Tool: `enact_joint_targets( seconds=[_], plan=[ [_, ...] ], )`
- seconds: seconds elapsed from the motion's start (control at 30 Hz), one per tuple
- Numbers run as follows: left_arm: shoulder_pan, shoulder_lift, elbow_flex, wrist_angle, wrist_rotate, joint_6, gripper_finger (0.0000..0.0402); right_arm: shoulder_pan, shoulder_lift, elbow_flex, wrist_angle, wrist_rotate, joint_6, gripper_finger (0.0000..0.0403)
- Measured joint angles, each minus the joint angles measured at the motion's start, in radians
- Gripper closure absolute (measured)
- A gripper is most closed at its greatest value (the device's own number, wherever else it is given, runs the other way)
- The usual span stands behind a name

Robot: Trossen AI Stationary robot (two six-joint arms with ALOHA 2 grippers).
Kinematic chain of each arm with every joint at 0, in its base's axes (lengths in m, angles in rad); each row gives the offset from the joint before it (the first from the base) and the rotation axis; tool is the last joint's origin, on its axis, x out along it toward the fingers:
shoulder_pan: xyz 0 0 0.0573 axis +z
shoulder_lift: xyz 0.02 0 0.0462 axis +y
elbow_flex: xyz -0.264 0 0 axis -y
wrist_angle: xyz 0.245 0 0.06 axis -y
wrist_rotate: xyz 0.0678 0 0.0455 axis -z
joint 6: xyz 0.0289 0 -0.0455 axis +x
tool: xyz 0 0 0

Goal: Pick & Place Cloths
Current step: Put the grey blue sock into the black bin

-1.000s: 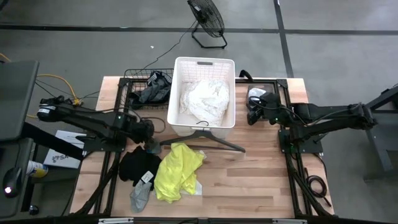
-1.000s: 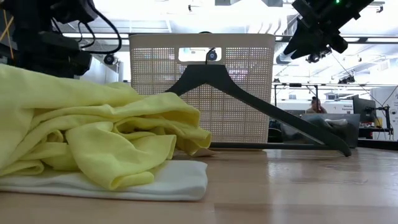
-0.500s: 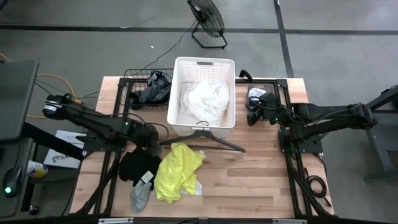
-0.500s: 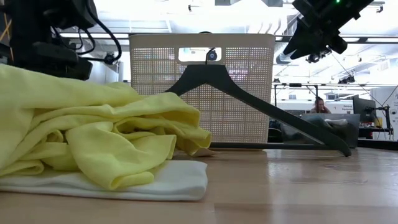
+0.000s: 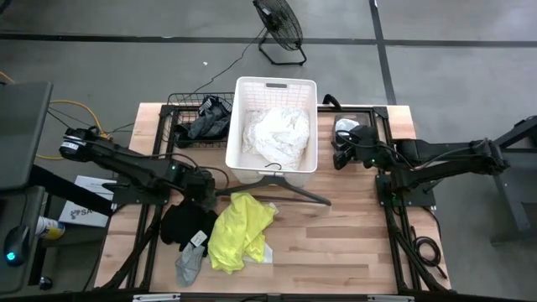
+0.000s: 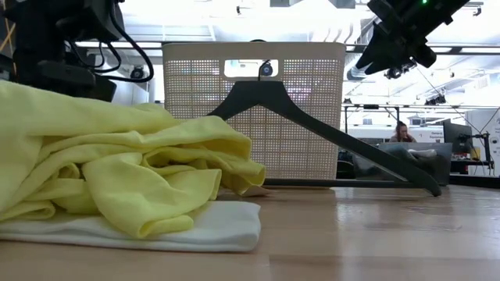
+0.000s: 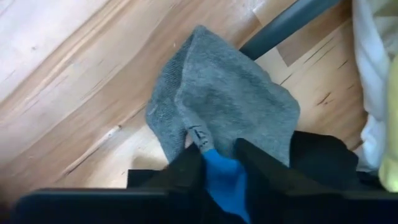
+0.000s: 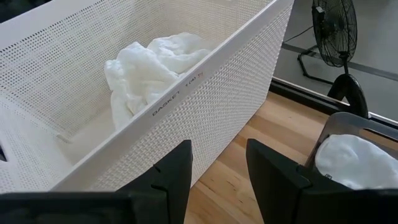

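I'm closing my left gripper, beside the basket, fingers about to pinch the grey cloth.

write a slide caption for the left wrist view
Left end effector closing on blue fabric beside a grey cloth on the wooden table.

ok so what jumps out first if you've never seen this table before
The neon yellow cloth heaped at the table's front, left of centre, with a dark hanger behind it. Then the white basket at the back holding a white lacy garment. The left claw sits low by the black cloth.
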Motion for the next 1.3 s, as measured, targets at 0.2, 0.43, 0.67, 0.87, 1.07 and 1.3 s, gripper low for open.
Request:
enact_joint_targets(
  seconds=[0.2, 0.43, 0.67, 0.87, 1.07, 1.3],
  plan=[
    [0.000, 0.000, 0.000, -0.015, -0.003, 0.054, 0.0392, 0.000, 0.000, 0.000, 0.000, -0.001, 0.000, 0.0258],
    [0.000, -0.007, 0.000, -0.012, -0.003, 0.109, 0.0396, 0.000, 0.000, 0.000, 0.000, -0.007, 0.000, 0.0258],
    [0.000, -0.049, 0.000, -0.014, -0.038, 0.155, 0.0399, 0.000, 0.000, 0.000, -0.001, -0.024, 0.000, 0.0258],
    [0.000, -0.107, 0.000, -0.041, -0.084, 0.183, 0.0400, 0.000, 0.000, 0.000, -0.001, -0.025, 0.000, 0.0258],
    [0.000, -0.201, 0.000, -0.076, -0.146, 0.211, 0.0400, 0.000, 0.000, 0.000, -0.001, -0.025, 0.000, 0.0258],
    [0.000, -0.332, 0.001, -0.065, -0.213, 0.278, 0.0401, 0.000, 0.000, 0.000, 0.000, -0.025, 0.000, 0.0258]
  ],
)
